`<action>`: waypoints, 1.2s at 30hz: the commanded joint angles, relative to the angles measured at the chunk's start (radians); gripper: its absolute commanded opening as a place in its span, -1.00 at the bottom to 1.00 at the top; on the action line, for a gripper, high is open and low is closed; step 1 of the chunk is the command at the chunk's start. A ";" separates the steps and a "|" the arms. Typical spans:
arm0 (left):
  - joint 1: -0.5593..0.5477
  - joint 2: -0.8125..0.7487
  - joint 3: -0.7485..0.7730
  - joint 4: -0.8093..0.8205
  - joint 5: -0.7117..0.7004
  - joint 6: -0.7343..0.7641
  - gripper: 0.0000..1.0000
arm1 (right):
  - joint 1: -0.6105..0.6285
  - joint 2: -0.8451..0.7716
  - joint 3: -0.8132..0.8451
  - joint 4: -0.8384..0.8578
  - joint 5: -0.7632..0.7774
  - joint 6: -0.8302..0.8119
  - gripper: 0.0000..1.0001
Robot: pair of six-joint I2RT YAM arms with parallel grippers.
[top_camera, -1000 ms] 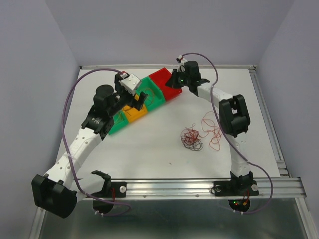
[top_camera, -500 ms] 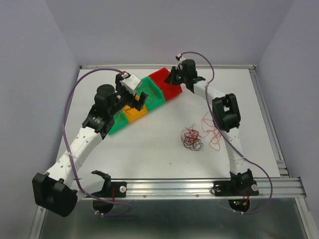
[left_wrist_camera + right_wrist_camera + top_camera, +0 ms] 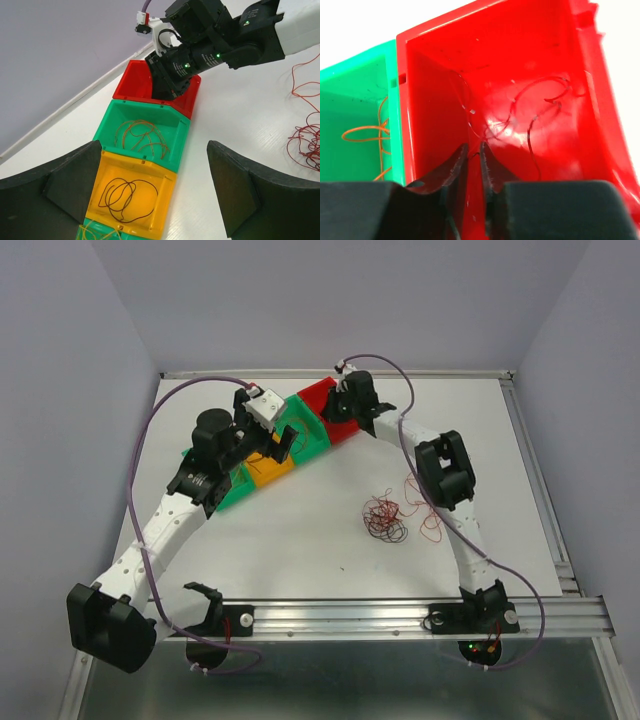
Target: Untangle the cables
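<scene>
Here the right gripper (image 3: 338, 408) reaches down into the red bin (image 3: 312, 398), which sits at the far end of a row of bins on the table (image 3: 290, 540). In its wrist view the fingers (image 3: 452, 167) stand nearly together, with only a slim slit between them, low over the bin floor. A hair-thin red wire (image 3: 540, 95) curls across that floor, and one strand runs towards the fingertips. Whether the jaws actually pinch it cannot be told, as the strand is too fine to follow.

The left gripper (image 3: 155, 150) hangs above the middle of the row with its jaws spread wide and nothing between them. Below it lie the green bin (image 3: 112, 125), touching the red one, and then the yellow bin (image 3: 140, 162). An orange wire (image 3: 140, 132) loops inside the green bin, and a dark wire (image 3: 125, 197) coils on the floor of the yellow one. From above, a second green bin (image 3: 235, 490) closes the row at the near end, partly under the left arm.

The rest of the cables (image 3: 385, 518) lie on the open table as a small tangle of red and dark strands, well apart from the bins and just beside the right arm's forearm. A few loose red loops (image 3: 425, 502) trail out from the tangle on its right side.
</scene>
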 commanded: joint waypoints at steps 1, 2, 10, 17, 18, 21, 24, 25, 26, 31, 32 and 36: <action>0.005 -0.010 -0.001 0.030 0.014 0.009 0.98 | -0.002 -0.191 -0.084 0.028 0.104 -0.026 -0.52; 0.003 -0.012 -0.003 0.030 0.014 0.009 0.98 | 0.003 -0.212 -0.085 0.028 0.118 -0.029 -0.46; 0.003 -0.007 -0.001 0.027 0.028 0.011 0.98 | 0.036 -0.393 -0.291 -0.007 0.230 -0.047 0.00; 0.003 -0.007 -0.015 0.023 0.070 0.037 0.98 | 0.059 -0.665 -0.621 -0.005 0.391 -0.035 0.18; 0.002 -0.007 -0.020 0.023 0.094 0.043 0.98 | 0.059 -0.720 -0.681 -0.007 0.418 -0.026 0.18; -0.005 0.026 -0.015 0.016 0.126 0.052 0.98 | 0.059 -0.930 -0.929 -0.031 0.504 0.025 0.24; -0.012 0.057 -0.007 0.008 0.151 0.057 0.98 | 0.059 -1.102 -1.138 -0.059 0.569 0.086 0.29; -0.023 0.062 -0.007 0.007 0.154 0.061 0.98 | 0.059 -1.142 -1.173 -0.071 0.575 0.097 0.37; -0.029 0.068 -0.010 0.007 0.151 0.060 0.98 | 0.059 -1.194 -1.201 -0.083 0.590 0.118 0.43; -0.058 0.065 -0.027 0.007 0.137 0.067 0.98 | 0.061 -1.225 -1.273 -0.175 0.662 0.212 0.64; -0.064 0.062 -0.030 0.008 0.137 0.067 0.98 | 0.061 -1.220 -1.278 -0.192 0.700 0.227 0.64; -0.080 0.051 -0.047 0.014 0.131 0.069 0.98 | 0.061 -1.254 -1.318 -0.275 0.845 0.336 0.71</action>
